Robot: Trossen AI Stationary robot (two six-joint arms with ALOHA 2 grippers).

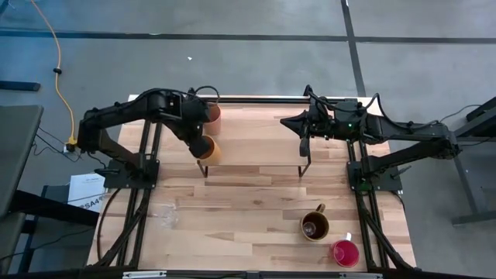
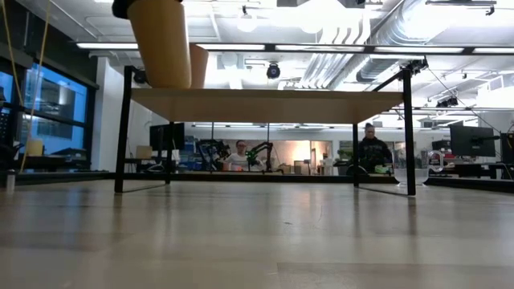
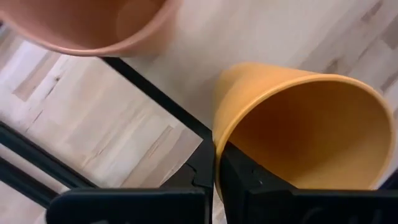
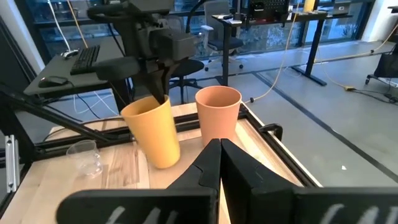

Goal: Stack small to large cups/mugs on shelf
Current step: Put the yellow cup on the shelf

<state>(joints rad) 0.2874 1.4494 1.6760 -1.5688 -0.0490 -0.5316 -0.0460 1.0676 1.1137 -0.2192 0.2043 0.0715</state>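
Note:
The shelf (image 1: 256,139) stands at the table's far middle, its light wood top on a thin black frame. A peach tumbler (image 1: 212,113) stands upright on the shelf's far left corner. My left gripper (image 3: 216,163) is shut on a yellow-orange cup (image 1: 209,149) at the shelf's near left corner. My right gripper (image 4: 219,148) is shut and empty above the shelf's right part (image 1: 298,122). A brown handled mug (image 1: 315,225) and a red-pink cup (image 1: 346,253) stand on the table at the near right. A clear glass mug (image 1: 167,217) stands at the near left. My left gripper holds the yellow-orange cup by its rim (image 3: 217,134), one finger (image 3: 249,180) inside the cup and one (image 3: 199,174) outside. The fingers come from above, pointing down. The cup is tilted, its mouth up (image 4: 146,109), its base (image 2: 165,80) at the shelf top; whether it touches, I cannot tell.
The shelf's black legs (image 2: 124,128) and frame rail (image 3: 161,99) stand beside the held cup. The shelf top to the right of the two cups is bare wood (image 1: 256,128). People sit at desks in the room behind the table (image 2: 371,148).

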